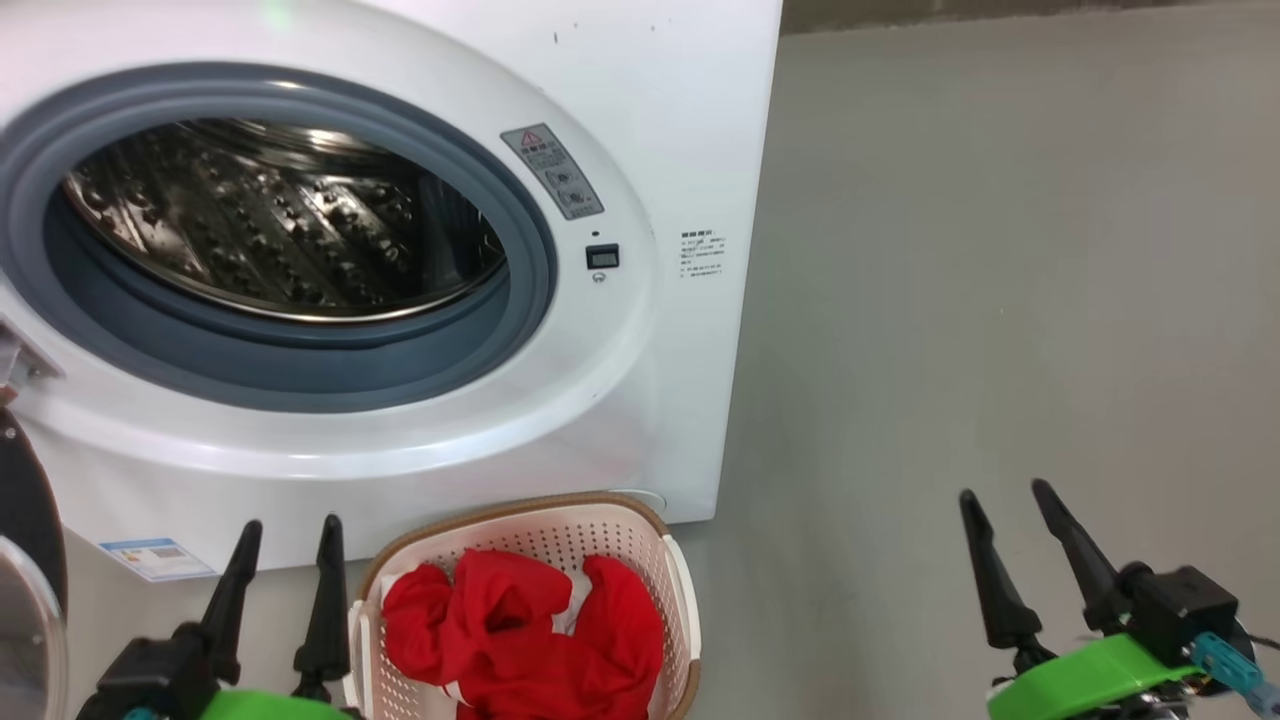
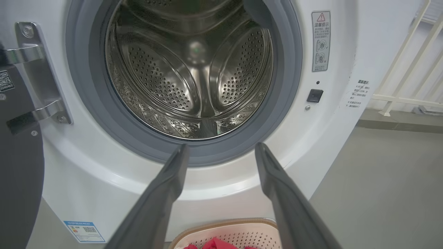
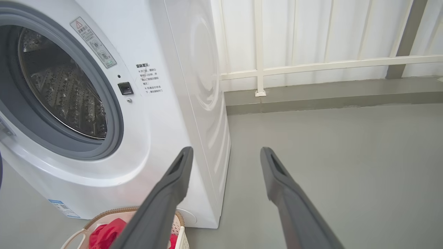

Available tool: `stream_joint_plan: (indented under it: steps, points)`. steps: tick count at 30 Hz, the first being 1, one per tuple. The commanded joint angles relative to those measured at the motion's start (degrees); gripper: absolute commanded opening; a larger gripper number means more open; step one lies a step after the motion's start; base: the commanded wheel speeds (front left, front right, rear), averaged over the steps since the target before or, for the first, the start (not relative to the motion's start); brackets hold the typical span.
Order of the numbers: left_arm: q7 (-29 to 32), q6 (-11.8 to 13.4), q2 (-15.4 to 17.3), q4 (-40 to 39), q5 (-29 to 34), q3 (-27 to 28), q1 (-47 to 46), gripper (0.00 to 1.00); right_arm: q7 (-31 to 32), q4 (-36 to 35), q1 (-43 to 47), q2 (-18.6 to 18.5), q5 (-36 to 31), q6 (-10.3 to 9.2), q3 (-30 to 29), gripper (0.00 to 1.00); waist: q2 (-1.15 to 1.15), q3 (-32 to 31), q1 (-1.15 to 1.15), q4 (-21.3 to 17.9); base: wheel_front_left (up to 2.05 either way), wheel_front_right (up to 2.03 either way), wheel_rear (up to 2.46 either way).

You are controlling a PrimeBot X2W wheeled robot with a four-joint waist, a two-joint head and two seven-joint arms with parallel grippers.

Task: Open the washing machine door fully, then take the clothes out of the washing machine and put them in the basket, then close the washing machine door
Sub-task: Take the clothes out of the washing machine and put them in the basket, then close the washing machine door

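The white washing machine (image 1: 620, 120) stands with its mouth uncovered, and I see only bare perforated steel inside the drum (image 2: 193, 69). Its door (image 1: 25, 590) is swung out to the far left, with just the black rim and part of the window at that edge. On the floor in front sits the basket (image 1: 620, 535) holding the red clothes (image 1: 520, 620). My left gripper (image 1: 288, 530) is open just left of the basket, its fingers aimed at the drum. My right gripper (image 1: 1005, 495) is open over the floor, well to the right. Nothing sits between either pair of fingers.
Grey floor (image 1: 1000, 300) stretches to the right of the machine. A white railing (image 3: 311, 65) on a low kerb runs behind. The door's metal hinge (image 2: 38, 76) sits on the machine's left front. A blue label (image 1: 155, 558) is stuck low on the front.
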Motion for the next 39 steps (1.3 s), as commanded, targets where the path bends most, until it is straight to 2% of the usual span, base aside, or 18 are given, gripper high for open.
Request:
stream_joint_plan:
  steps: [1,11,31,39]
  points:
    - [-0.29,-0.32,0.96,-2.10,0.59,2.11,0.38,1.00,-0.37,-1.54,0.16,-0.92,0.62,0.36,0.81,1.00,0.00,-0.48,0.00,0.22,0.00,0.00,0.00]
    - [-0.29,-0.32,0.63,-5.25,1.36,2.87,4.59,1.00,-0.37,-2.12,2.54,-0.65,0.46,0.36,-0.60,1.00,0.00,-1.11,0.00,0.59,0.00,0.00,0.00]
    - [-0.29,-0.32,0.48,-5.61,2.15,1.66,3.79,1.00,-0.37,-2.08,2.45,-0.12,0.39,0.36,-0.73,1.00,0.00,-0.83,0.00,0.43,-0.01,0.01,0.00]
    - [-0.29,-0.32,0.55,-5.46,2.31,1.46,3.65,1.00,-0.37,-2.18,2.48,-0.23,0.43,0.36,-0.66,1.00,0.00,-0.68,0.00,0.75,-0.81,0.81,0.00]
